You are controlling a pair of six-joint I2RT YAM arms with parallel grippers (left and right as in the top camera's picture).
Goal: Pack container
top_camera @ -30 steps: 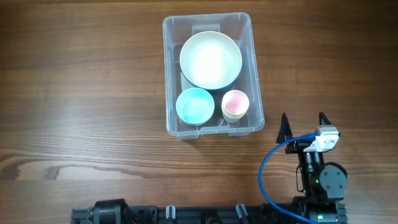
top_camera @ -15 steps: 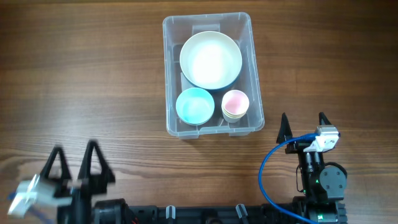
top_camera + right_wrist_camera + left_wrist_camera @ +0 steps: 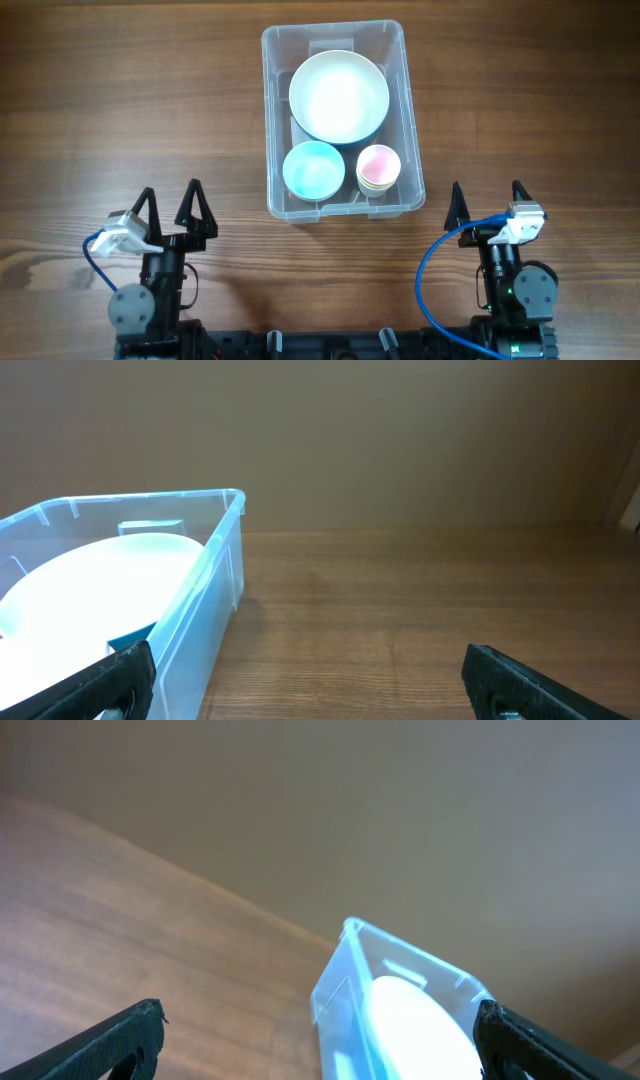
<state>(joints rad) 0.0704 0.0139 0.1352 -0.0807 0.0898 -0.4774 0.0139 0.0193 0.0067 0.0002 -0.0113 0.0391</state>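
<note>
Plastic, clear and rectangular, the container (image 3: 271, 120) sits on the wooden table (image 3: 120, 100) a little right of centre and toward the far side, mouth up. Its long axis runs away from the arms, with one short end facing them, and it is twisted only slightly off square. Inside, a big white bowl (image 3: 339, 97) fills the far half. A pale blue bowl (image 3: 314, 170) sits in the near-left part, and a pink cup (image 3: 379, 166), nested in what look like other cups, stands in the near-right part. Both arms are folded low at the near edge of the table, wrists aimed toward the far side. The left gripper (image 3: 172, 192) is well apart from the tub, off to its near left and canted a touch. Its two black fingers are spread wide with nothing between them. The right gripper (image 3: 487, 188) is near the tub's near-right corner without touching it, likewise splayed and empty. A blue cable (image 3: 430, 270) loops beside the right arm.
</note>
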